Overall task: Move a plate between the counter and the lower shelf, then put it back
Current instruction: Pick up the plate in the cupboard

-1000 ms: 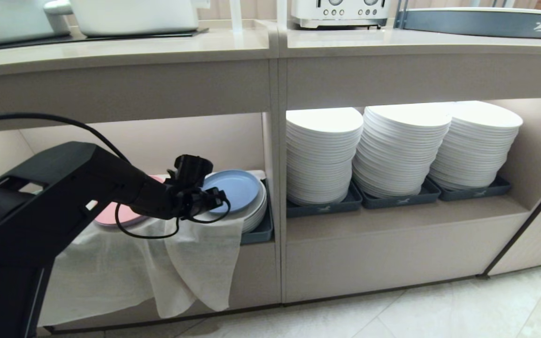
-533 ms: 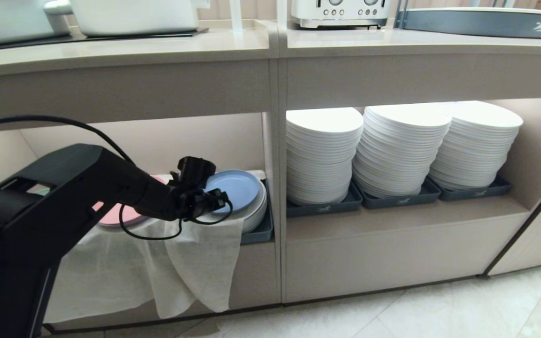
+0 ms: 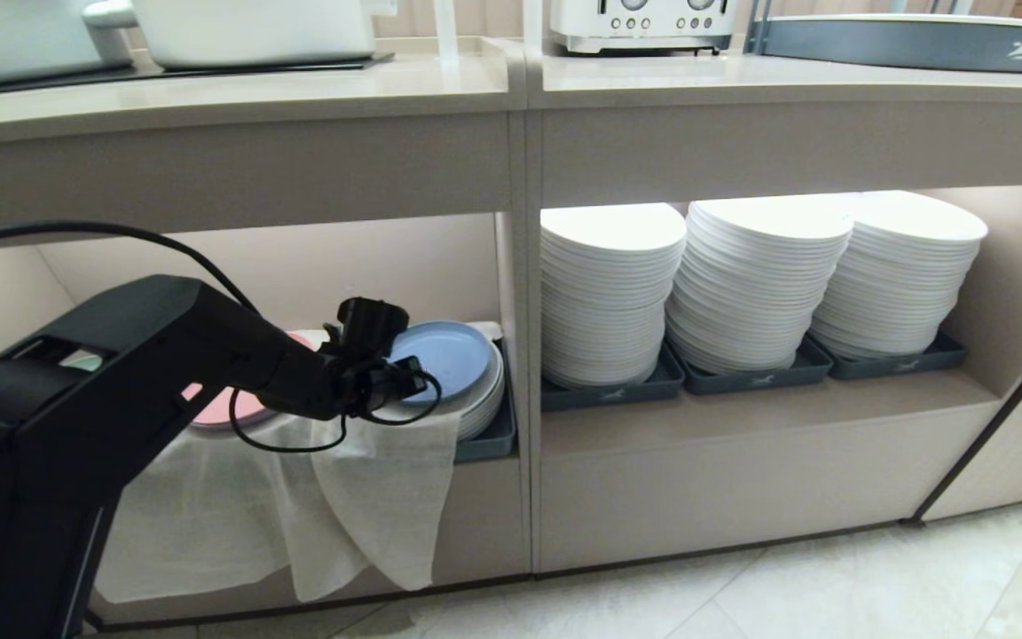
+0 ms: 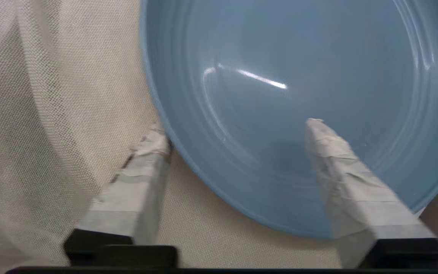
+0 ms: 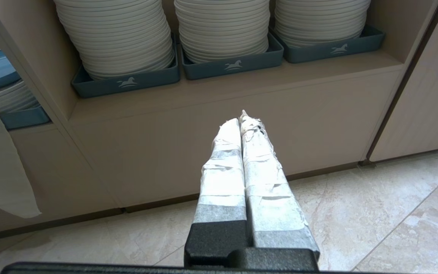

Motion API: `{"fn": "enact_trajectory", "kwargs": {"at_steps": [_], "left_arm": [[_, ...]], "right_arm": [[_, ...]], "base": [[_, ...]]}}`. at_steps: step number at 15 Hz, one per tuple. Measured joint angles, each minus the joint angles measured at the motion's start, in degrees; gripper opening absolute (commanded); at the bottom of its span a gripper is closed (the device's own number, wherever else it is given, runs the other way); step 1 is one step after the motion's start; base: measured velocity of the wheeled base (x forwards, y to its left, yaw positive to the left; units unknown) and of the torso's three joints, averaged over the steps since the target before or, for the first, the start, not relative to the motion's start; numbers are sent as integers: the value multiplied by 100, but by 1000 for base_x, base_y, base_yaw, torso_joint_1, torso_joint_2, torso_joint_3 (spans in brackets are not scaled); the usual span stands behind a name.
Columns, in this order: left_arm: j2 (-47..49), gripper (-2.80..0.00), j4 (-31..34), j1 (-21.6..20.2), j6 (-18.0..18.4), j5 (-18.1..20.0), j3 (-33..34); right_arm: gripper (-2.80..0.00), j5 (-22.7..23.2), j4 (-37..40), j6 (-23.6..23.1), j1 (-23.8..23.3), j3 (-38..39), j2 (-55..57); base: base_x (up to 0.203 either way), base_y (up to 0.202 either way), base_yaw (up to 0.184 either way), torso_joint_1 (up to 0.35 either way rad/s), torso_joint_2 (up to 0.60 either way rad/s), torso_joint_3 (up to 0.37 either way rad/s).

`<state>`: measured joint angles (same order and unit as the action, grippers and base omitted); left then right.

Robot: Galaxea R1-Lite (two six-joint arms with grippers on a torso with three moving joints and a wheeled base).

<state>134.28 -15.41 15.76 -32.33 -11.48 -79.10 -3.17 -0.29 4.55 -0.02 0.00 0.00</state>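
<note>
The plate rests on the white stack in the lower shelf. The left pincer straddles its rim, jaws apart, not yet clamped. Next: close firmly, then lift toward the desk.

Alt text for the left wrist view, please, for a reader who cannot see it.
The left gripper is open around the near rim of the light-blue plate: one taped finger lies outside the rim on the white cloth, the other over the plate's inside.

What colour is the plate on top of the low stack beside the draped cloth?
Light blue: the round light-blue glossy plate shows best in the left wrist view.
</note>
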Motion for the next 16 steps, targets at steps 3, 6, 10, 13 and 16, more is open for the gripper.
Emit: {"fn": "enact_trajectory", "kwargs": {"at_steps": [3,6,10,13,16], "left_arm": [[40,-280,-18,-19,-7,-2,-151],[51,-280,-21,-50,-24,-29,-243],[49,-280,-10,-39,-22,-20,-230],[32,-280,0,-44,-27,-20,-185],[-40,-280,4,-37,-53,-42,-61]], "right_arm": [[-280,1,-1,0,-2,0,0],[-280,4,2,0,2,0,0],[-280,1,0,0,0,0,0],[-280,1,0,0,2,0,0],[-280,4,0,0,2,0,0]], "base": [[0,0,0,0,0,0],[0,0,0,0,0,0],[0,0,0,0,0,0],[0,0,0,0,0,0],[0,0,0,0,0,0]]}}
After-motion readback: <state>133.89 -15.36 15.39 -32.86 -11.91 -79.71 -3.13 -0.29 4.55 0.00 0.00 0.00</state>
